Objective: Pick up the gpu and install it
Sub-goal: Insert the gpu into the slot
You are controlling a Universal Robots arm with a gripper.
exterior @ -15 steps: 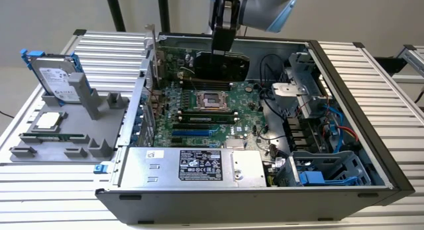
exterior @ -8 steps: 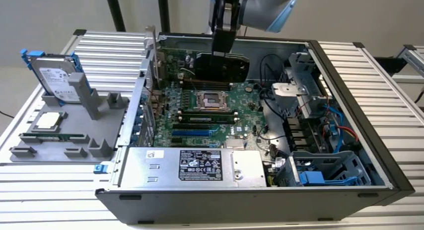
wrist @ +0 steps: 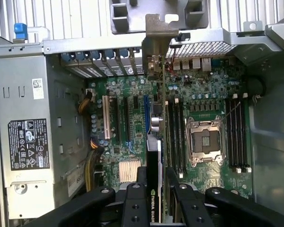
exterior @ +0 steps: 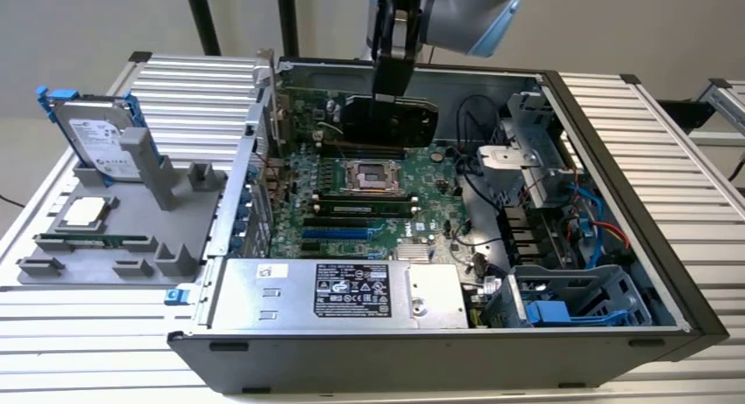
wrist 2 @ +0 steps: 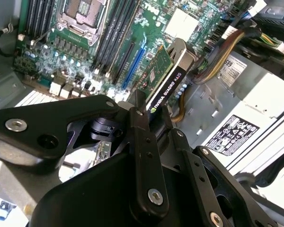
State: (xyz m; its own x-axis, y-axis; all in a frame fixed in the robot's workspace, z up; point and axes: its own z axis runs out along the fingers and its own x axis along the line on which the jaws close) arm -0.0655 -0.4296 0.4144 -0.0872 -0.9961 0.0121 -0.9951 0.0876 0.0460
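Note:
The gpu (exterior: pixel 392 120) hangs edge-down inside the open computer case, its black shroud facing the exterior view. My gripper (exterior: pixel 390 97) is shut on its top edge. In the second wrist view the gpu (wrist 2: pixel 166 80) shows its green board and black shroud between the fingers (wrist 2: pixel 141 124), above the motherboard (wrist 2: pixel 151 28). In the first wrist view the gpu (wrist: pixel 154 156) is seen edge-on, with its silver bracket (wrist: pixel 156 40) toward the case's rear wall. It runs alongside the blue expansion slot (wrist: pixel 146 113). Whether it touches the board I cannot tell.
The motherboard (exterior: pixel 349 203) has an open CPU socket (exterior: pixel 370 174) and memory slots. A silver power supply (exterior: pixel 338 291) fills the case's near side, with cables and a drive cage (exterior: pixel 570 304) at the exterior view's right. Outside, a grey fixture (exterior: pixel 70 273) holds a hard drive (exterior: pixel 99 138), a processor (exterior: pixel 84 210) and a memory stick (exterior: pixel 93 241).

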